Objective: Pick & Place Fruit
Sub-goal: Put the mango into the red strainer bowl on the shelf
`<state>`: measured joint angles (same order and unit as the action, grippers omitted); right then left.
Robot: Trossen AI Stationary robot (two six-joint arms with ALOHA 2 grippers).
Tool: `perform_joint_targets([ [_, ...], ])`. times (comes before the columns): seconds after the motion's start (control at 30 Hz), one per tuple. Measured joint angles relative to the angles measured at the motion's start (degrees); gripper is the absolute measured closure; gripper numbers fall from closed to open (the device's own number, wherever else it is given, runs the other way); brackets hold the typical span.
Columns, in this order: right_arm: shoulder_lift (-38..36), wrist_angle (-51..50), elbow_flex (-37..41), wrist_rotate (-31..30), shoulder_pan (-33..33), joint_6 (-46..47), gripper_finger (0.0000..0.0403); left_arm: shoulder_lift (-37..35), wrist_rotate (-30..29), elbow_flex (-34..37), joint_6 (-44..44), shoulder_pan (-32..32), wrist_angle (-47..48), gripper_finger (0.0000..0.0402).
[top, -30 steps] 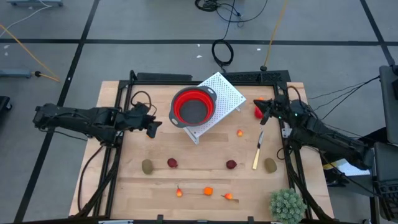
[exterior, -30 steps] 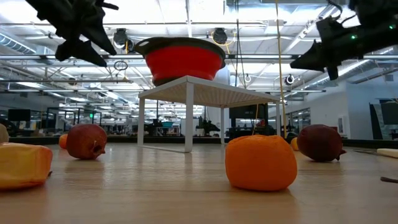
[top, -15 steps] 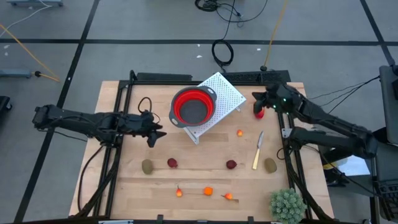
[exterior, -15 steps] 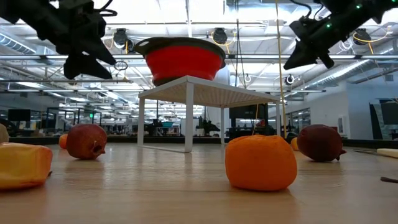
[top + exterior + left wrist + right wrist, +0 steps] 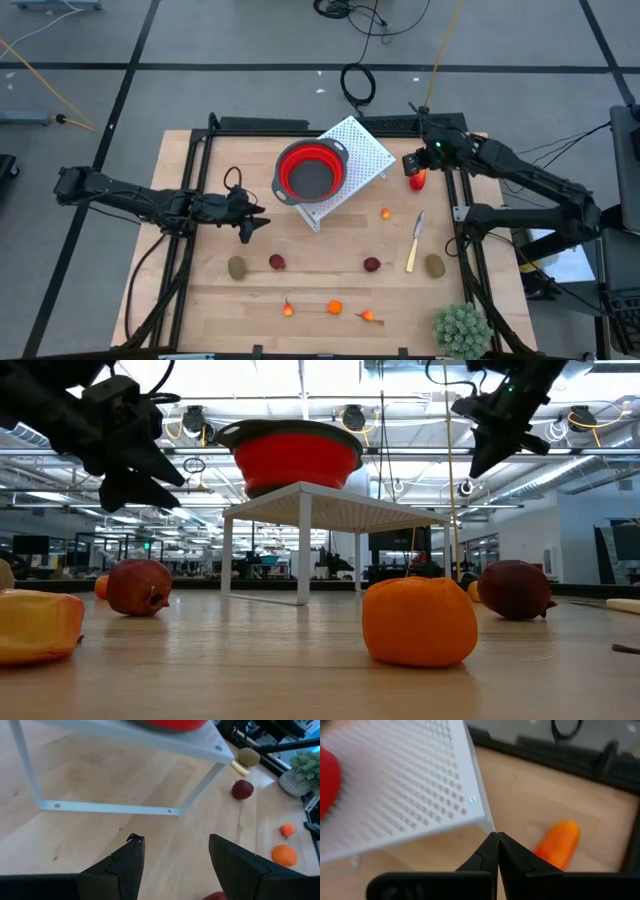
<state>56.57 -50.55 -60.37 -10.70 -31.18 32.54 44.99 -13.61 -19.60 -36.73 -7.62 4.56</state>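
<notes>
Right gripper (image 5: 411, 166) fingers pressed together, empty, above long red-orange fruit (image 5: 416, 180) near worktop's right edge (glossy, tapered). Left gripper (image 5: 249, 222) fingers apart, empty, over bare wood near left edge, beside perforated white stand (image 5: 362, 150).

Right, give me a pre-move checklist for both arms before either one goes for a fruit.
1. Left pincer open, nothing between its fingers: ok.
2. Left pincer over bare wood short of the dark red ball: ok.
3. Right pincer open for a grasp: not ok, shut and empty.
4. Right pincer near the red-orange fruit by the white rack: ok.
5. Red bowl on the rack has room: ok, no fruit in it.
6. Knife away from both pincers: ok.
</notes>
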Motion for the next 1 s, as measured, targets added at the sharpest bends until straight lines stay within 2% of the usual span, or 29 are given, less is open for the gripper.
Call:
perform_joint_targets([
  [0.13,4.7,-6.9,-3.0,-1.3,0.0,1.7,0.0403,0.0,-1.5,0.2,0.0,-1.4,-0.3,0.0183],
  [0.3,9.2,-11.0,-3.3,-1.2,-1.4,2.8,0.0403,0.0,-4.6,0.2,-0.1,-3.6,-0.2,0.0183],
  [0.6,11.7,-11.4,-3.3,-0.8,-5.2,-1.6,0.0403,0.0,-5.0,0.2,-1.3,-5.3,-0.3,0.0183],
  [0.73,11.7,-11.4,-2.9,3.0,-7.6,-1.6,0.0401,0.0,-5.0,0.2,-1.2,-5.3,-0.4,0.0183],
  [1.0,11.7,-10.1,1.7,3.3,-10.4,-0.7,0.0354,0.0,-5.0,0.2,0.0,-5.3,-0.3,0.0183],
])
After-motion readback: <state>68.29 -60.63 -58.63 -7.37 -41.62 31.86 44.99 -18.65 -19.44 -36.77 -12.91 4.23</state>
